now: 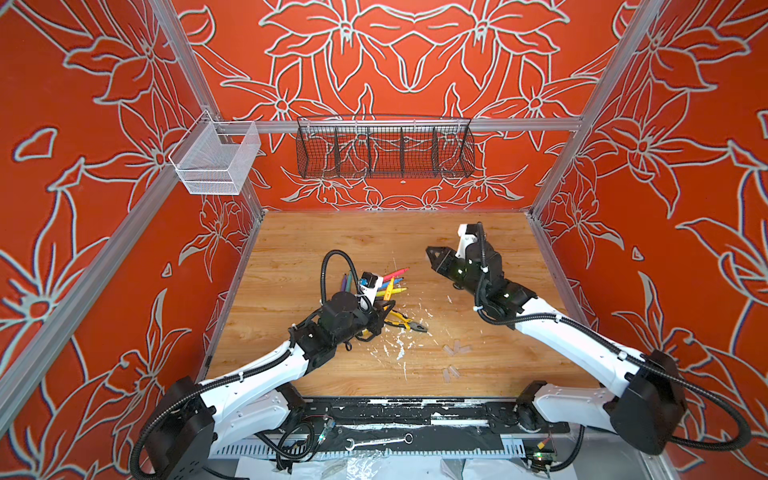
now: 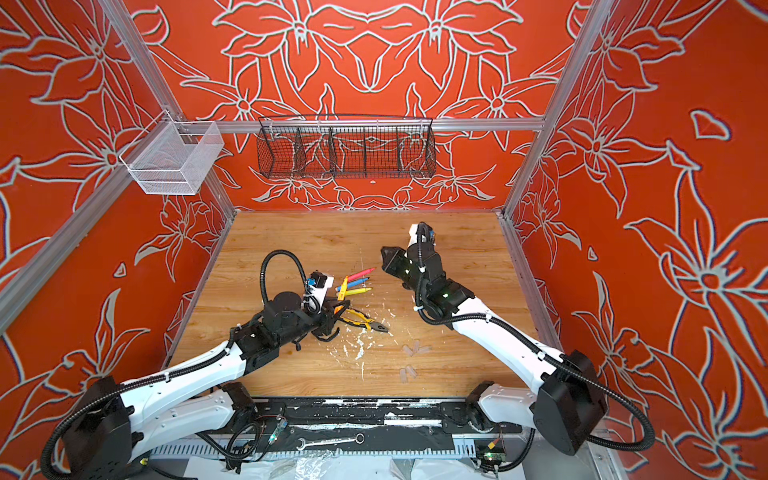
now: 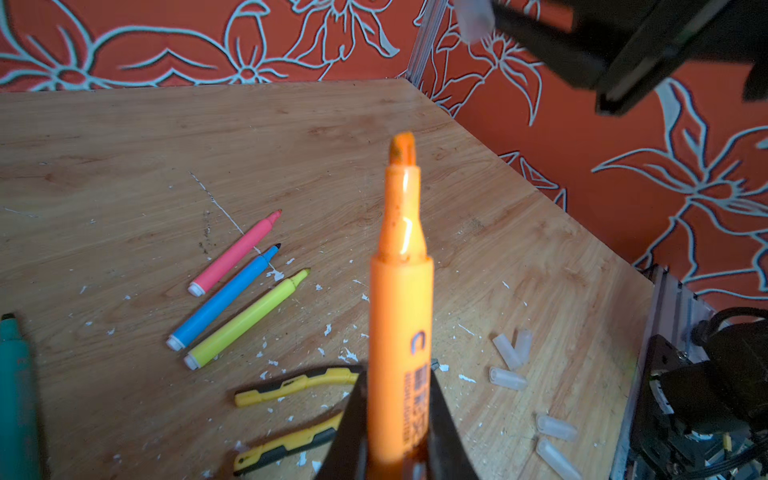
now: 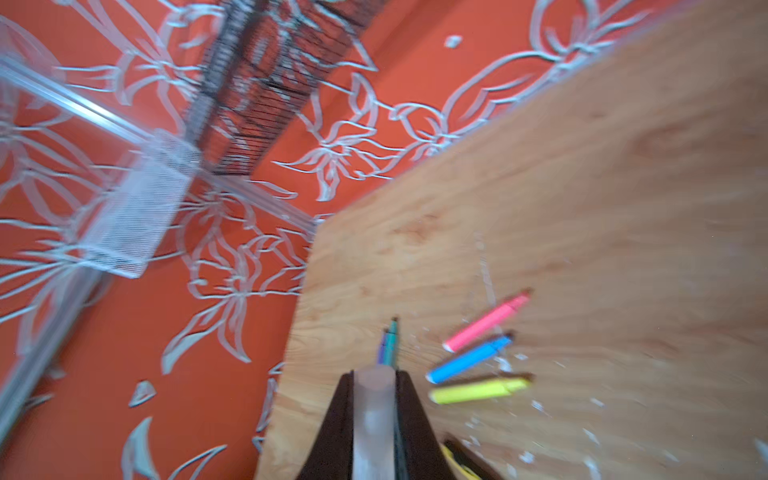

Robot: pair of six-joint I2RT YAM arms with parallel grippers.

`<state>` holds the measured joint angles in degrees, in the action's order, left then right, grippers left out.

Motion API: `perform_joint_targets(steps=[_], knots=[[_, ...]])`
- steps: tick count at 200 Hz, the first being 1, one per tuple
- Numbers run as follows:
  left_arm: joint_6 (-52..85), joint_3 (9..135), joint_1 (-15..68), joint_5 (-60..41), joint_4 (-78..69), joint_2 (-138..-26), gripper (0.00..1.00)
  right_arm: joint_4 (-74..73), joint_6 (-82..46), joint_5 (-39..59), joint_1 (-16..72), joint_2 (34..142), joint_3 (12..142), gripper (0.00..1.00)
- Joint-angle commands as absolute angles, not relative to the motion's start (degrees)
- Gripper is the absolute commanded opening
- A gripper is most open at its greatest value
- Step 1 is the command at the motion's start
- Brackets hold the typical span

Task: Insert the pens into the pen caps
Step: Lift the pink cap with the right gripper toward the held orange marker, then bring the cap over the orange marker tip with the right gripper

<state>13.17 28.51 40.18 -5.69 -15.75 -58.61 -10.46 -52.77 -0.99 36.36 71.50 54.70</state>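
Orange pen [image 3: 401,291], tip upward, is clamped in the left gripper [image 3: 399,399] above the wooden table [image 3: 124,137]. Pink pen [image 3: 235,253], blue pen [image 3: 222,303] and yellow pen [image 3: 247,320] lie mid-table. Right gripper [image 4: 374,386], raised, pinches a clear pen cap [image 4: 374,415]; five loose caps [image 3: 509,353] lie on the table's right side.

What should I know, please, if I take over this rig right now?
Grippers: the left gripper is shut on the orange marker pen, bare tip pointing out. The right gripper is shut on one small clear plastic cap, held in the air, apart from that tip.
Things: on the wooden table the pink marker pen, blue marker pen and yellow marker pen lie side by side. The green marker pen and purple marker pen lie together further left. Five loose clear caps lie front right.
Done: no pen capped yet.
Left: join this pair, then five more.
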Motion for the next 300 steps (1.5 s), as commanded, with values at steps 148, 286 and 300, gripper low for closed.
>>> perform_joint_targets(steps=[148, 286, 300], knots=[[16.3, 28.4, 40.5, -13.2, -22.8, -58.9, 0.00, -39.9, -54.8, 13.4, 38.8, 69.1, 37.7, 0.00], [19.7, 32.3, 41.5, -20.7, -25.7, -70.0, 0.00, -49.9, -48.5, 16.4, 36.8, 64.2, 28.4, 0.00], [19.6, 32.0, 41.5, -19.9, -25.8, -69.7, 0.00, -50.5, -48.3, 16.1, 36.8, 65.5, 28.4, 0.00]])
